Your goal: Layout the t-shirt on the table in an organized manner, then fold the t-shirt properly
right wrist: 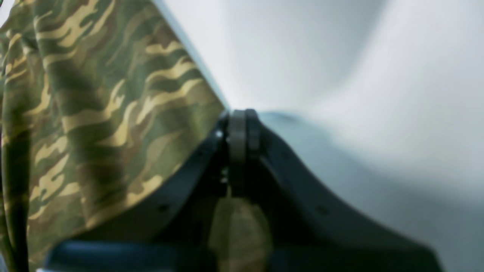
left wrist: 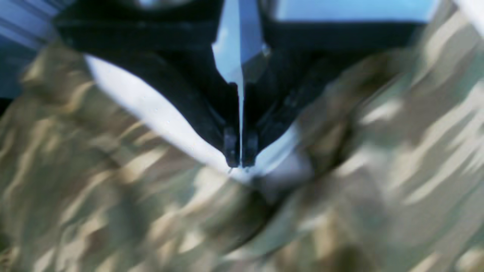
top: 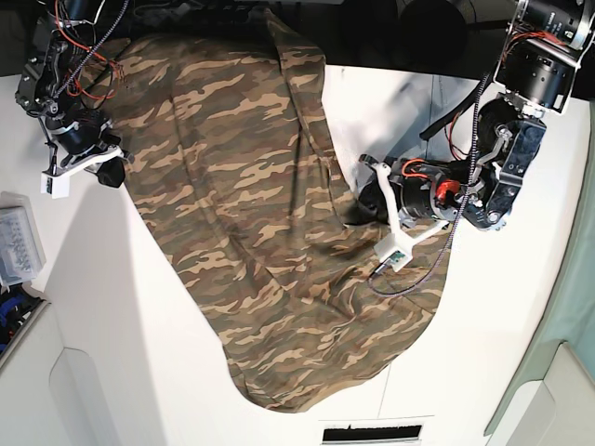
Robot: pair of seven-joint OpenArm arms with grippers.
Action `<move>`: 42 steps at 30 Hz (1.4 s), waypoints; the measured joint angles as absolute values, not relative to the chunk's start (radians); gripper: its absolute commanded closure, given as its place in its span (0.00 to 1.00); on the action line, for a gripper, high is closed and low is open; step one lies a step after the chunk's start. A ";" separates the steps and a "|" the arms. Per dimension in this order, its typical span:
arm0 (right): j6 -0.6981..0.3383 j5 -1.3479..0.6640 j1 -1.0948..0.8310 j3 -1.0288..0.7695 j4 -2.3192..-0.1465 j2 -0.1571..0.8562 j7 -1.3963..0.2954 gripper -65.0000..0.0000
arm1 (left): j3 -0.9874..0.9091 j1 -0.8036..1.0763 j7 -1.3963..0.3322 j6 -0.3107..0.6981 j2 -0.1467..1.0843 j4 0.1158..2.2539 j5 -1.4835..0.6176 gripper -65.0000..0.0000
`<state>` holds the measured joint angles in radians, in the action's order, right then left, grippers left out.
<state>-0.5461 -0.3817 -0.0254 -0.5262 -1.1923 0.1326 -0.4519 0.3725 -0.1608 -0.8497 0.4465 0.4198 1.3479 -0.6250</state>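
Evidently both arms are spreading the soft camouflage-print t-shirt (top: 251, 214), which lies skewed and rumpled across the wide white table (top: 121, 316). The right gripper (right wrist: 242, 121) is pressed together on a hem edge, probably to pull it taut. The left gripper (left wrist: 240, 160) is pressed together at a fold; blur hides whether it pinches cloth. Collar and sleeves can't be made out.

The right gripper (right wrist: 242, 124) has its dark jaws pressed together on the edge of the t-shirt (right wrist: 94, 113), whose camouflage cloth fills the view's left, beside the blurred white table (right wrist: 340, 75)
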 measured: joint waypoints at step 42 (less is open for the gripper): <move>-0.551 -0.392 -0.034 -0.526 -1.193 0.133 -0.450 1.00 | 0.159 -0.150 -0.709 0.108 0.235 1.269 -0.391 0.67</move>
<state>-0.5507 -0.3920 -0.0338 -0.5262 -1.1931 0.1326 -0.4496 0.1593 -0.1505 -0.7094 0.1078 0.2352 1.2694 -0.3912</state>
